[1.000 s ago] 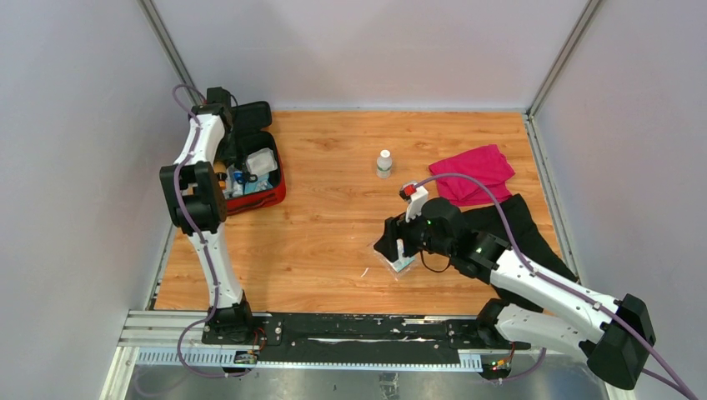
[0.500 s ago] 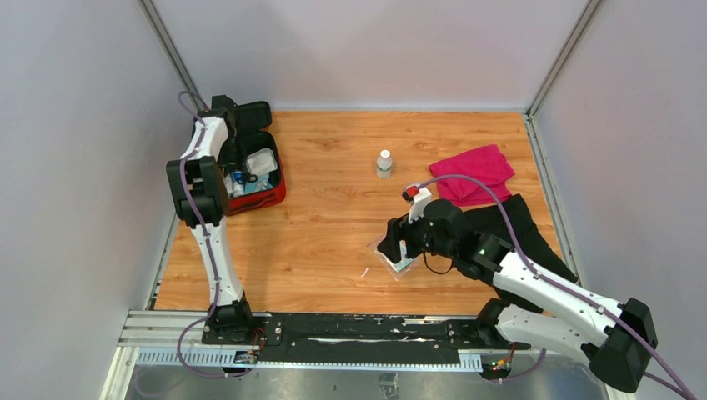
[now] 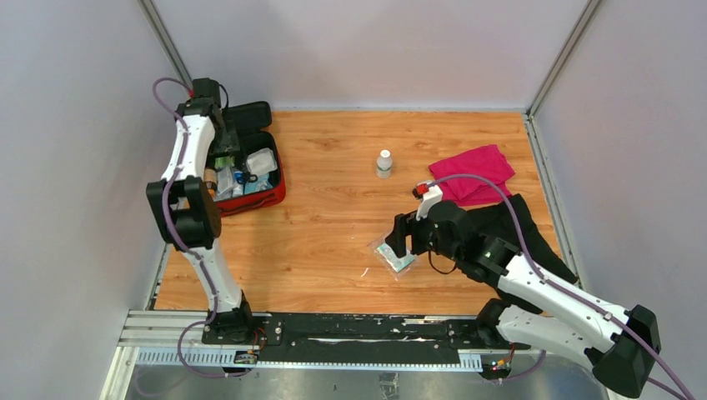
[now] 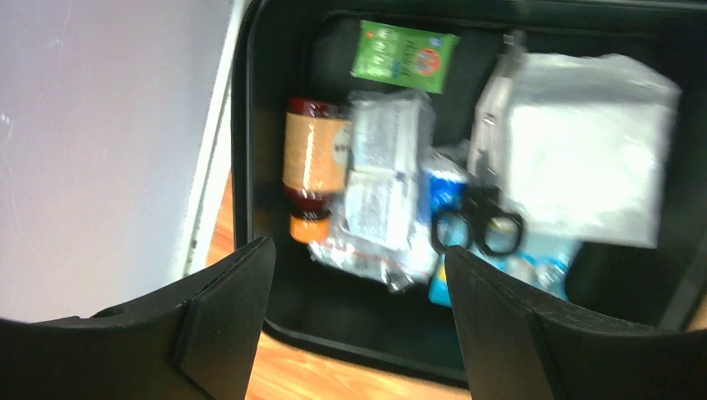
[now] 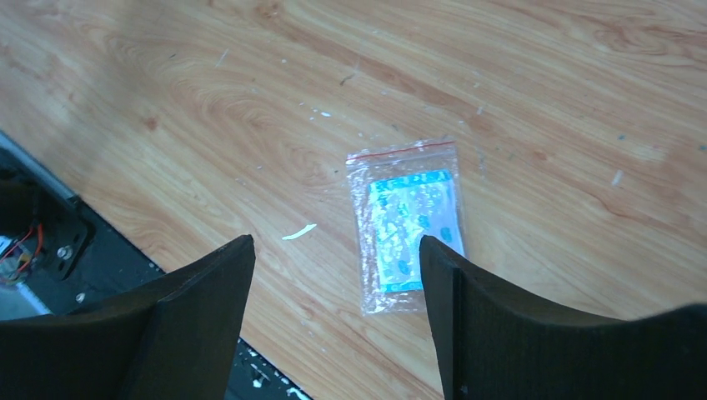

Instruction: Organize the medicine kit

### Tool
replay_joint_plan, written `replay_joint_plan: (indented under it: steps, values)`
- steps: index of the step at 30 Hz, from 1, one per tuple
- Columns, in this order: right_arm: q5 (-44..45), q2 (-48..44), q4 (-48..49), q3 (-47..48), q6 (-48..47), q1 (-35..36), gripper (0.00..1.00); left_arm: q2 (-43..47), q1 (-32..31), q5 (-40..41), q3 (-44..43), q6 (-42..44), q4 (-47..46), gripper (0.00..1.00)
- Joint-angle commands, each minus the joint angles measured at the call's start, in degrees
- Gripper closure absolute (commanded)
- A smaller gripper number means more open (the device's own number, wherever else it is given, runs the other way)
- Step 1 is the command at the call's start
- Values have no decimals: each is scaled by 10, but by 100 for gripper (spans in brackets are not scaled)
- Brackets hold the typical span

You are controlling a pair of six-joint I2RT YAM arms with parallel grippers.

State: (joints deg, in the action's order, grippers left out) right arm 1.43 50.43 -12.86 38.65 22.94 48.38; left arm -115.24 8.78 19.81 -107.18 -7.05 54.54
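Observation:
The medicine kit (image 3: 260, 198), a red zip case with black lining, lies open at the table's far left. In the left wrist view its black wall (image 4: 243, 125) frames a brown bottle (image 4: 310, 158), a green packet (image 4: 406, 54), clear sachets (image 4: 379, 192), black-handled scissors (image 4: 477, 225) and a white gauze pack (image 4: 584, 158). My left gripper (image 3: 222, 152) (image 4: 358, 250) hangs open above the kit's left part, holding nothing. A clear zip bag with blue-printed contents (image 3: 396, 257) (image 5: 408, 225) lies flat on the wood. My right gripper (image 3: 400, 242) (image 5: 338, 242) is open just above it, its fingers apart from the bag.
A small white bottle (image 3: 383, 162) stands mid-table at the back. A magenta cloth (image 3: 473, 173) and a black cloth (image 3: 521, 223) lie at the right. The grey wall runs close along the kit's left side. A black rail (image 3: 358, 329) edges the table's front.
My left gripper has opened wider and drawn up and back over the kit. My right gripper has shifted slightly right and up, leaving more of the bag in view.

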Motion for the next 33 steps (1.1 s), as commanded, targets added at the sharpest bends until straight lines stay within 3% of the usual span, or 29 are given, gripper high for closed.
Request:
replay_joint_plan:
  steps: [1,7,15,23,33]
  values:
    - [104,-14,-23,-1,8,-9,21,121,-11,-117,75,-42,-55,19]
    - [204,6,-18,36,-7,-14,13,319,-20,-255,270,-101,-161,17]
    - [218,119,2,118,-46,-37,11,550,-20,-378,516,-168,-279,12]
    - [102,283,-27,259,-35,-130,9,679,-20,-358,587,-140,-236,11]
    - [51,518,-27,442,-79,-190,8,731,-20,-346,631,-122,-211,11]
